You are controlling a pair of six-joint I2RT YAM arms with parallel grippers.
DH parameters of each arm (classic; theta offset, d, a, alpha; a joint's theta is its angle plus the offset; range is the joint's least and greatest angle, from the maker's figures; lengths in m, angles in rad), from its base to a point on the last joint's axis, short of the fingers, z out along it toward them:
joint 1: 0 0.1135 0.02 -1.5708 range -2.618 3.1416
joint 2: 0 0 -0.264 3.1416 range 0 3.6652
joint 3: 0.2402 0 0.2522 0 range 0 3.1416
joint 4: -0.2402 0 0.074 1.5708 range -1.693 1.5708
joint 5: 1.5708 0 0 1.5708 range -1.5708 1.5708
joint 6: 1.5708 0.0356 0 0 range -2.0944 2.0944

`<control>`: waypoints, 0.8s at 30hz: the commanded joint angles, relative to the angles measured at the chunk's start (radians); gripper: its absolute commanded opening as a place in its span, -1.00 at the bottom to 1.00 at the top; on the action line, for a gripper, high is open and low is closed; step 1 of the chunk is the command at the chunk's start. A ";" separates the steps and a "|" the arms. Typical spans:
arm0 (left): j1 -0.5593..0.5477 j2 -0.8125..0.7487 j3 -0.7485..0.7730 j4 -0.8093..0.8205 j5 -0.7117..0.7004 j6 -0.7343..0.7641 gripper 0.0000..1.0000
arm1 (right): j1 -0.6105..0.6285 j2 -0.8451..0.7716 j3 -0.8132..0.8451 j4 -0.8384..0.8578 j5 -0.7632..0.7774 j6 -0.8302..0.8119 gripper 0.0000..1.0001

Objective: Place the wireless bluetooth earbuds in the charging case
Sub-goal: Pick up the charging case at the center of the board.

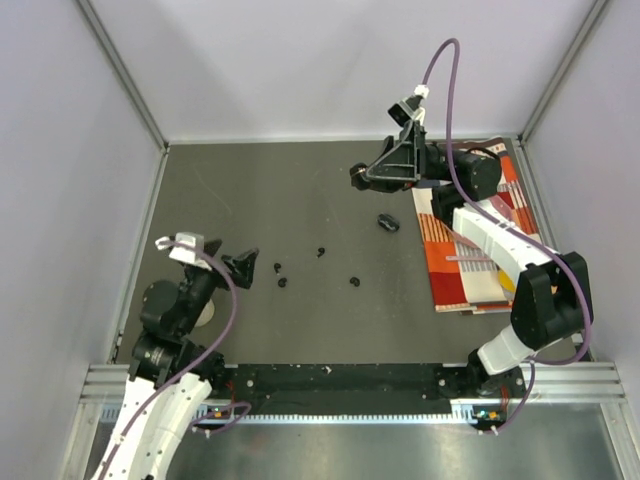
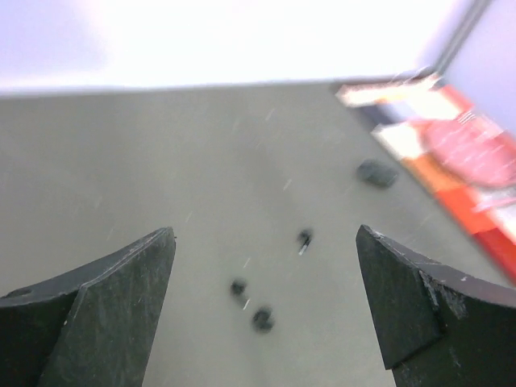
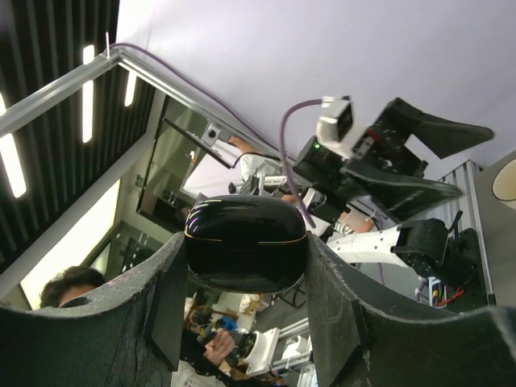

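Several tiny black earbuds lie on the dark table: a pair (image 1: 278, 267) (image 1: 283, 283) just right of my left gripper (image 1: 245, 268), one (image 1: 321, 251) farther back and one (image 1: 355, 281) to the right. Three of them (image 2: 305, 237) (image 2: 238, 287) (image 2: 263, 319) show blurred in the left wrist view, ahead of the left gripper (image 2: 265, 234), which stands wide open and empty. My right gripper (image 1: 358, 177) is raised at the back of the table, shut on a glossy black charging case (image 3: 246, 242) with its lid closed. The right fingers (image 3: 339, 298) press on both of its sides.
A larger black oval pod (image 1: 388, 222) lies on the table below the right gripper; the left wrist view has it (image 2: 377, 172) too. An orange, red and white mat (image 1: 480, 250) covers the right side. Grey walls enclose the table on three sides.
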 commanded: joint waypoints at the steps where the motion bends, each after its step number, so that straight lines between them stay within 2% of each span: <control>1: 0.004 -0.054 -0.046 0.395 0.232 -0.150 0.98 | 0.013 0.002 -0.011 0.305 0.046 0.046 -0.54; 4: 0.004 0.039 -0.006 0.484 0.303 -0.223 0.98 | 0.027 0.036 -0.048 0.305 0.073 0.062 -0.57; 7: 0.004 0.191 0.118 0.458 0.372 -0.337 0.98 | 0.053 0.045 -0.057 0.302 0.067 0.011 -0.56; 9: 0.004 0.265 0.201 0.460 0.442 -0.469 0.98 | 0.067 0.051 -0.053 0.304 0.044 -0.013 -0.56; 11: 0.003 0.346 0.230 0.530 0.461 -0.617 0.98 | 0.076 0.048 -0.060 0.301 0.039 -0.048 -0.56; 14: -0.005 0.402 0.240 0.680 0.492 -0.764 0.98 | 0.077 0.037 -0.088 0.224 0.034 -0.126 -0.57; 15: -0.012 0.409 0.244 0.699 0.498 -0.769 0.98 | 0.077 0.031 -0.096 0.186 0.033 -0.156 -0.58; 16: -0.022 0.422 0.250 0.711 0.504 -0.749 0.98 | 0.079 0.022 -0.114 0.086 0.034 -0.192 -0.58; 19: -0.075 0.440 0.302 0.620 0.533 -0.526 0.98 | 0.079 -0.044 -0.142 -0.207 0.054 -0.401 -0.59; 20: -0.094 0.440 0.318 0.575 0.529 -0.379 0.98 | 0.082 -0.090 -0.143 -0.456 0.086 -0.541 -0.59; 21: -0.138 0.437 0.325 0.514 0.512 -0.312 0.98 | 0.082 -0.111 -0.142 -0.559 0.108 -0.617 -0.59; 22: -0.159 0.423 0.312 0.518 0.493 -0.252 0.98 | 0.088 -0.133 -0.125 -0.692 0.129 -0.689 -0.59; 23: -0.176 0.414 0.295 0.525 0.487 -0.167 0.98 | 0.091 -0.156 -0.110 -0.907 0.183 -0.828 -0.59; 24: -0.196 0.411 0.267 0.544 0.486 -0.140 0.98 | 0.096 -0.183 -0.093 -1.013 0.212 -0.886 -0.59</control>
